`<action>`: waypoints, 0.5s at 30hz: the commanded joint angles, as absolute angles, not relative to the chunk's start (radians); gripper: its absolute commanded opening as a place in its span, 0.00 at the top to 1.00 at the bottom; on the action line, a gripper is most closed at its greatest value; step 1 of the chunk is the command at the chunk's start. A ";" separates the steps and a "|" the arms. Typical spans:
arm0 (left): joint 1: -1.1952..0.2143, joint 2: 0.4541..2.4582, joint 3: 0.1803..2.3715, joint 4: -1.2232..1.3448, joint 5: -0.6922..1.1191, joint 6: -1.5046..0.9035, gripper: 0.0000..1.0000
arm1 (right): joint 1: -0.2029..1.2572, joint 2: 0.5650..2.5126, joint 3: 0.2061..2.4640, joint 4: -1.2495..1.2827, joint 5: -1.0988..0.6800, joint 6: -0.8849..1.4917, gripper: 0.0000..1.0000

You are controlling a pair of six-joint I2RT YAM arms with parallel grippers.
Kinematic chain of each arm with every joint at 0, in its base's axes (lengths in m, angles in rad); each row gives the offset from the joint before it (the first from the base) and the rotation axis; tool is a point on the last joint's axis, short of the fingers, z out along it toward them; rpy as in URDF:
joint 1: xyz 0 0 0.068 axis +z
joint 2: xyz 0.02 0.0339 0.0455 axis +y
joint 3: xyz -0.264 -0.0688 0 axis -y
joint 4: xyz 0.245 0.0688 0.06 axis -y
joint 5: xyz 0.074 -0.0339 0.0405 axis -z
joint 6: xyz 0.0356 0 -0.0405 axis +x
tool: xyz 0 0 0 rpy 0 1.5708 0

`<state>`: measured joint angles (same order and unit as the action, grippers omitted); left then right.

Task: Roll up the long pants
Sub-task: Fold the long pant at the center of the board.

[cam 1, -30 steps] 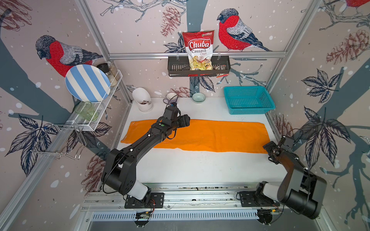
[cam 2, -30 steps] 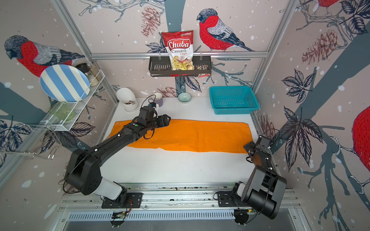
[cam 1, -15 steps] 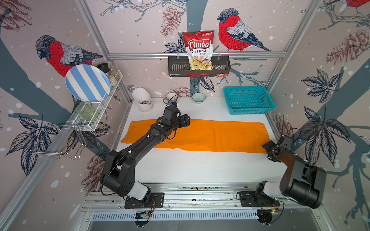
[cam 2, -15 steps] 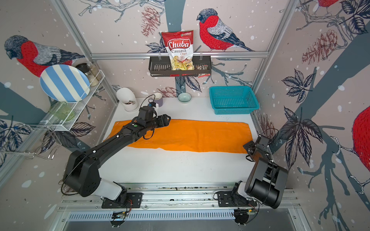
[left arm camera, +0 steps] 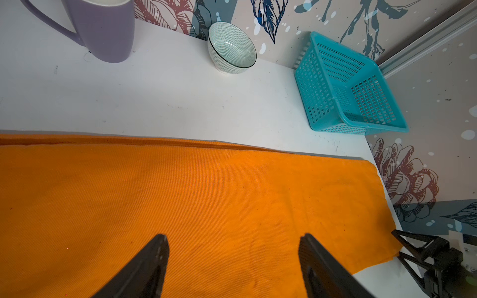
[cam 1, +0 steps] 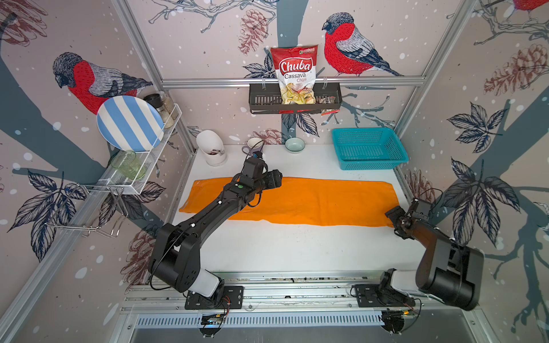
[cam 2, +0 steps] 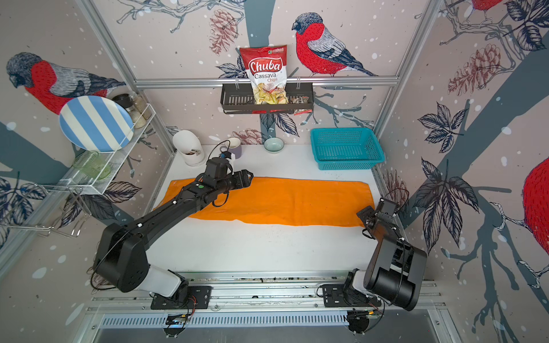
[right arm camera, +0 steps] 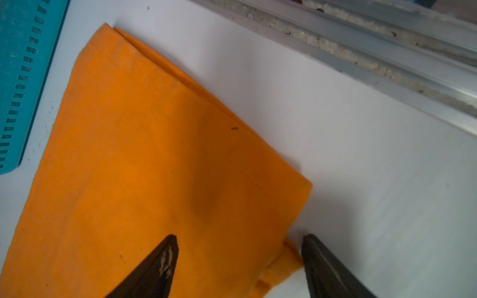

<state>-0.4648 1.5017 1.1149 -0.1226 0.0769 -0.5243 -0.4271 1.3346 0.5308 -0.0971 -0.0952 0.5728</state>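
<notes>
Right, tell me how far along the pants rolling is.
Done: the long pants lie flat in one long strip on the table. In hand: the right gripper hangs open over the strip's end corner; the left gripper is open above the cloth, gripping nothing. Left: all the rolling; no turn shows yet.

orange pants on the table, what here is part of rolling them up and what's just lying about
For the job: long pants, left gripper, right gripper, both open.
Lying about: teal basket, bowl, purple mug, chips bag, striped plate.
</notes>
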 commanded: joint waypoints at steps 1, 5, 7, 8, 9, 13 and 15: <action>-0.471 1.499 1.123 -0.112 0.075 -0.523 0.19 | -0.433 1.314 0.547 -0.216 -0.058 0.556 0.20; -0.472 1.496 1.124 -0.111 0.075 -0.525 0.19 | -0.441 1.299 0.539 -0.221 -0.066 0.554 0.19; -0.473 1.495 1.125 -0.113 0.074 -0.525 0.19 | -0.441 1.313 0.535 -0.199 -0.088 0.560 0.19; -0.474 1.494 1.127 -0.114 0.071 -0.525 0.19 | -0.443 1.329 0.539 -0.190 -0.099 0.563 0.20; -0.475 1.493 1.127 -0.115 0.069 -0.522 0.19 | -0.444 1.343 0.544 -0.183 -0.107 0.566 0.20; -0.474 1.485 1.128 -0.127 0.056 -0.516 0.19 | -0.442 1.396 0.555 -0.148 -0.118 0.577 0.23; -0.474 1.482 1.130 -0.130 0.049 -0.515 0.19 | -0.444 1.422 0.558 -0.136 -0.119 0.578 0.26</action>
